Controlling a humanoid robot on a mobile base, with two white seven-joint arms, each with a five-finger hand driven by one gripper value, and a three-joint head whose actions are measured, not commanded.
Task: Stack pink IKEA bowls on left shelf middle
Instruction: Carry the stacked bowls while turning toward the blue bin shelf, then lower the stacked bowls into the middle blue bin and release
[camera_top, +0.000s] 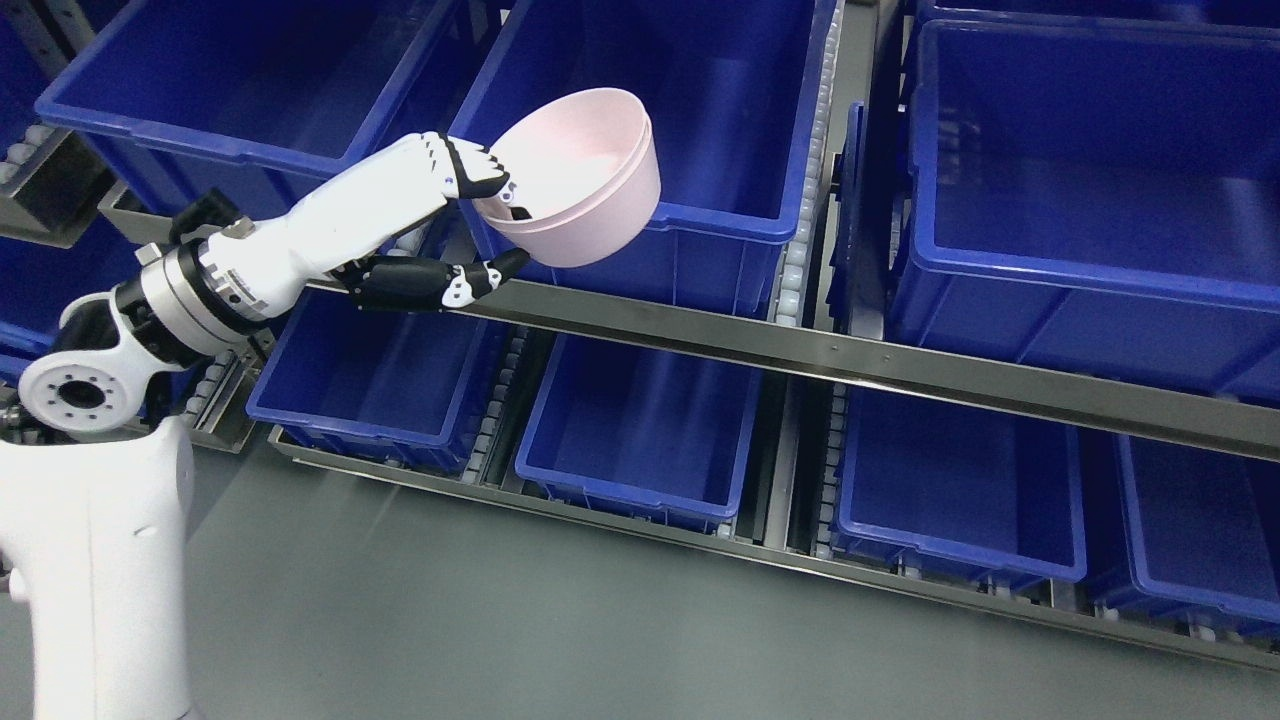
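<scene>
A pink bowl (575, 175) (tipped a little) is held tight by the left hand (470, 225) above the near edge of a blue bin (720, 150).

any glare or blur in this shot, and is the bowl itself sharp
Head view: the pink bowl held by the left hand is fairly sharp and evenly lit; soft glare streaks run along the metal shelf rail and pale reflections smear the blue bins' floors; the frame is tilted.
</scene>
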